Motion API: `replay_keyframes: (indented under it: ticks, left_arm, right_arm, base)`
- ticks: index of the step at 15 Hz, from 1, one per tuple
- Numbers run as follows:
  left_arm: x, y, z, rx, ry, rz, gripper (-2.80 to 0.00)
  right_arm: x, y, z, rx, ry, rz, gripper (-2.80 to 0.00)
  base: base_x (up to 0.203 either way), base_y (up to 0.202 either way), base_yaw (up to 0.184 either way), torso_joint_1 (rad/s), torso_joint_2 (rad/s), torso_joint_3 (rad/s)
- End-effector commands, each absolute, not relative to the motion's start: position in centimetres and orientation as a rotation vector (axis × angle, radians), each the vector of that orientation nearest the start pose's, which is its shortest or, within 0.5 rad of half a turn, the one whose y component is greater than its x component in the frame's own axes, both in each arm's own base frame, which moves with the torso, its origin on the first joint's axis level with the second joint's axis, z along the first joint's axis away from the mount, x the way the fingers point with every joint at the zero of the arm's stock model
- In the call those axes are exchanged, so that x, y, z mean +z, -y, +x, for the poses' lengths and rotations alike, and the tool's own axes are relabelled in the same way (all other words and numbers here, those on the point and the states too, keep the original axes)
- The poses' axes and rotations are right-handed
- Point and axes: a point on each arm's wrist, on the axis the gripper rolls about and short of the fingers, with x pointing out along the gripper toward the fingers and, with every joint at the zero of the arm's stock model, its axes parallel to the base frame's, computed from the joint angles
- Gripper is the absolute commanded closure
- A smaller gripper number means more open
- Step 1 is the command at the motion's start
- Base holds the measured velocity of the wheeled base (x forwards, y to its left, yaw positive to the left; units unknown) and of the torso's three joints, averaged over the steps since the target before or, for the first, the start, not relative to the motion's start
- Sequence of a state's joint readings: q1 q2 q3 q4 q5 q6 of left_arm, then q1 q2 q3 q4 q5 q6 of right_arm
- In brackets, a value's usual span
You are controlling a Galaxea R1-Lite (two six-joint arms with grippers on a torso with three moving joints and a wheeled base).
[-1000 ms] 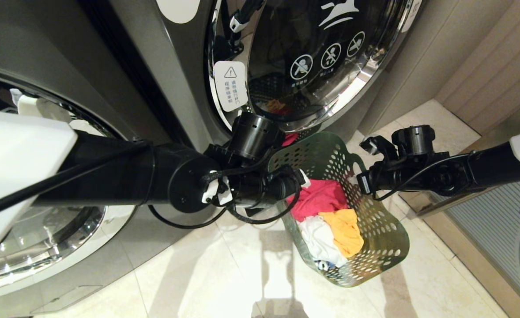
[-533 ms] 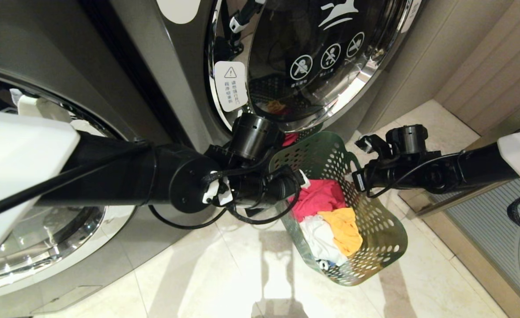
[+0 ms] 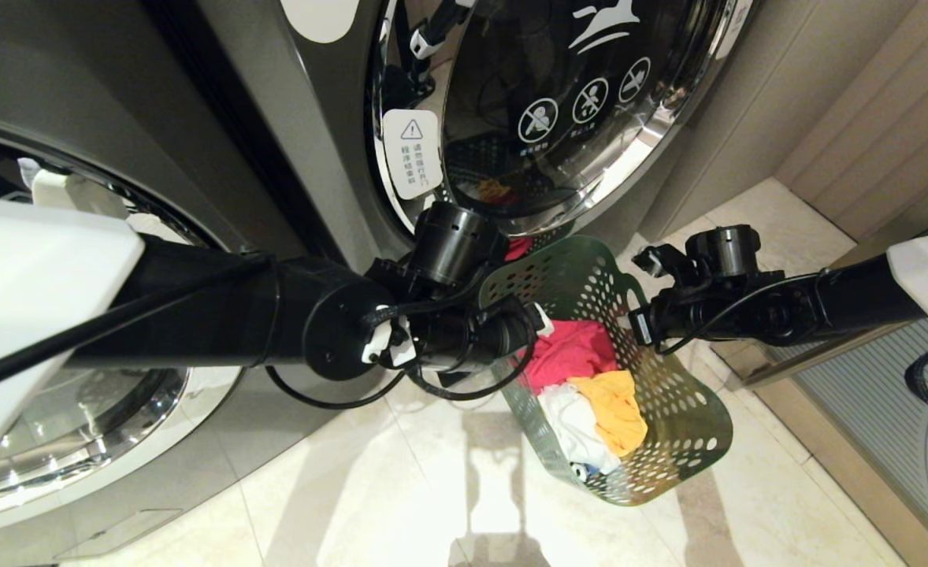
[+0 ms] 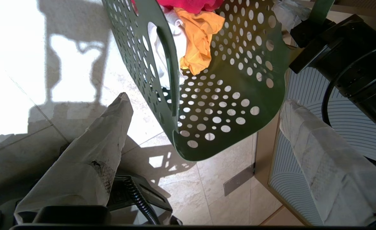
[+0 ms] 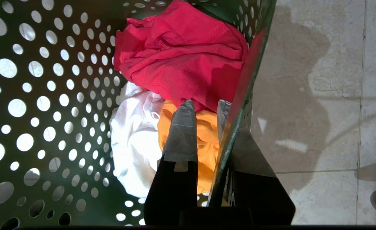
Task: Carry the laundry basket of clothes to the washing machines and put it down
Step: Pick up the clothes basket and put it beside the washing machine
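The dark green laundry basket (image 3: 673,394) leans tilted over the tile floor just in front of the washing machines (image 3: 558,102). Inside lie the clothes: a pink-red piece (image 3: 570,350), a yellow-orange one (image 3: 614,409) and a white one (image 3: 566,425). My right gripper (image 3: 641,327) is shut on the basket's wall (image 5: 239,105), one finger inside above the clothes (image 5: 181,54) and one outside. My left gripper (image 4: 205,100) stands wide open at the opposite side. Its fingers (image 4: 111,127) straddle the basket's end (image 4: 226,95) without touching it.
A second washer door (image 3: 78,409) fills the left of the head view. A beige panelled wall (image 3: 866,118) and a striped mat (image 3: 889,425) lie to the right. Pale floor tiles (image 3: 401,488) spread in front of the basket.
My right arm has shifted slightly, and the basket has rocked a little with it. The left arm has kept still.
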State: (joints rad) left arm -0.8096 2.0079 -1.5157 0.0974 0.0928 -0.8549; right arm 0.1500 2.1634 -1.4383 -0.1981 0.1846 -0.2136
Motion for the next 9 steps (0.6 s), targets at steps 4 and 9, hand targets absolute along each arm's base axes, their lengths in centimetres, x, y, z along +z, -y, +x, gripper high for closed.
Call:
replay_keyframes:
  ticks: [4,9]
  left_arm:
    - [19.9,29.0,27.8,-0.412,-0.790,-0.541,-2.80]
    - [19.9,29.2,27.6,-0.418,-0.795,-0.535,-2.80]
  right_arm:
    - [14.2,-7.0,42.8,0.386,-0.495,-0.203,0.00]
    - [15.0,-6.8,42.0,0.316,-0.498,-0.223,0.00]
  base:
    - [0.000,0.000,0.000,0.000,0.00,0.000]
    - [0.000,0.000,0.000,0.000,0.00,0.000]
